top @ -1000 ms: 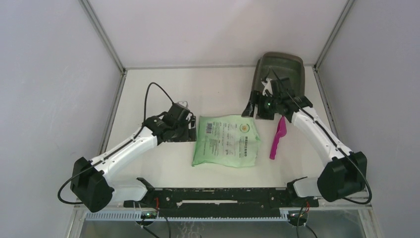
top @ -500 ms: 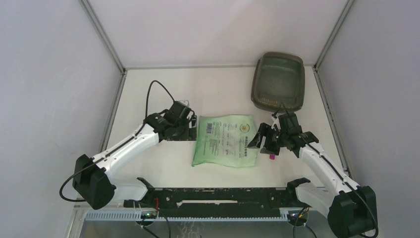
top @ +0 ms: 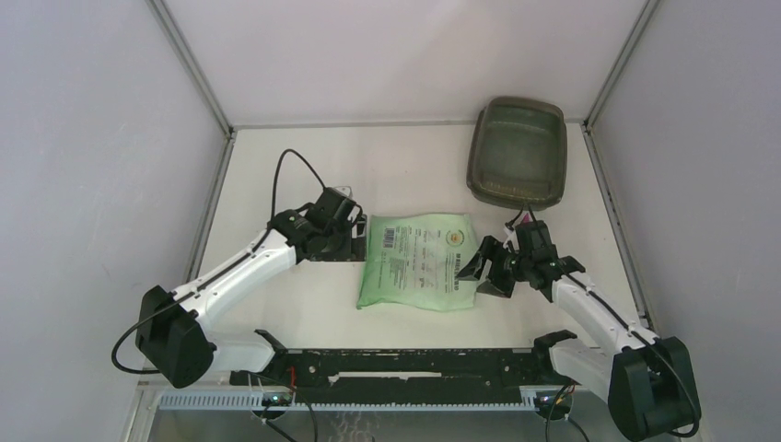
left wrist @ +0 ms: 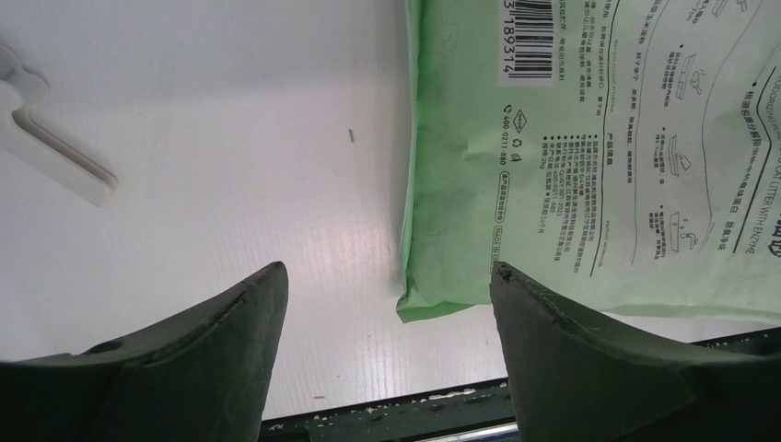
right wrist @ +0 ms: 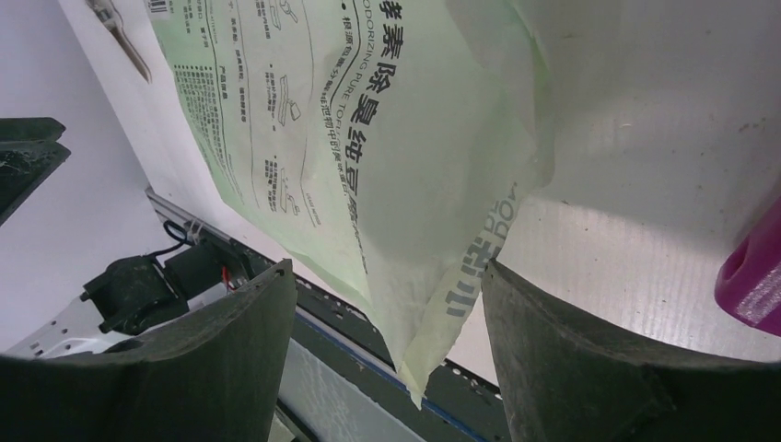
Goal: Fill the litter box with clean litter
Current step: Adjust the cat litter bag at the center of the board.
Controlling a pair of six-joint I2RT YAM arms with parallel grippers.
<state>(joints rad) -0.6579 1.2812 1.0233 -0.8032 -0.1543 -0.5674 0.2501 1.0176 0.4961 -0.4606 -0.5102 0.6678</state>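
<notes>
At the centre of the table (top: 405,166), the green bag (top: 422,261) lies flat with one gripper at each short end; the step in hand, as judged, is a two-sided grasp of the bag so that it can be carried to the litter box (top: 479,161). The left gripper (left wrist: 387,276) stands wide, its fingers straddling the bag's left corner and holding nothing. The right gripper (right wrist: 387,276) is equally wide and empty, with the bag's right corner hanging between its fingers. To grasp well, each pair of jaws should probably close on the flat sealed margin, not on the filled body, taking enough film not to slip, and both arms should rise together so that the load does not sag to one side. The magenta scoop (right wrist: 751,272) lies just beside the right gripper and is best left undisturbed. The litter box sits at the far right corner, only a small gap away from the bag. No loose clean litter is visible; presumably it is inside the bag.
</notes>
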